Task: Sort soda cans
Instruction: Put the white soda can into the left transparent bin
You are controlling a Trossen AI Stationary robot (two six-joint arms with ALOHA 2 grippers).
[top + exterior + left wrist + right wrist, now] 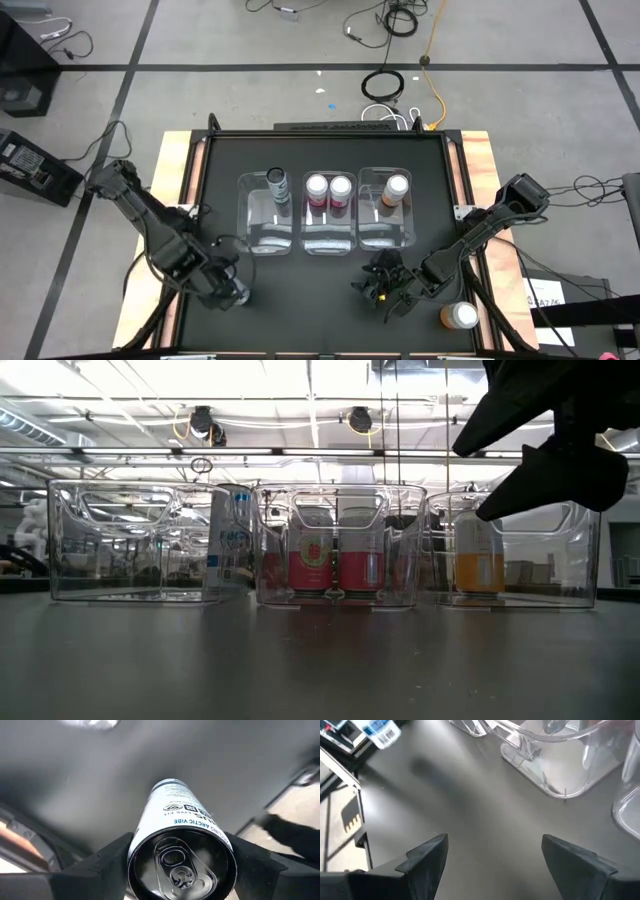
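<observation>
Three clear bins stand in a row mid-table. One white-and-blue can [277, 185] is upright in the left bin [250, 215], two pink cans [329, 188] in the middle bin, one orange can [396, 187] in the right bin. A second orange can [460, 316] stands upright by the table's near right corner. My left gripper [232, 290] is near the table's near left side, shut on the second white-and-blue can [181, 845]. My right gripper [385, 285] hovers open over bare table in front of the right bin, left of the loose orange can. My left gripper pinches the white-and-blue can between its two fingers, one finger [112, 857] on each side of the wall just below the top rim [150, 837]. The black top faces the wrist camera and the body points away toward the table. Its base is clear of the table.
The bins' walls [340, 545] stand tall across the table's middle. Bare black table [320, 290] lies between the two grippers along the near side. Wooden borders [180, 180] run down both sides. Cables and boxes lie on the floor beyond the table.
</observation>
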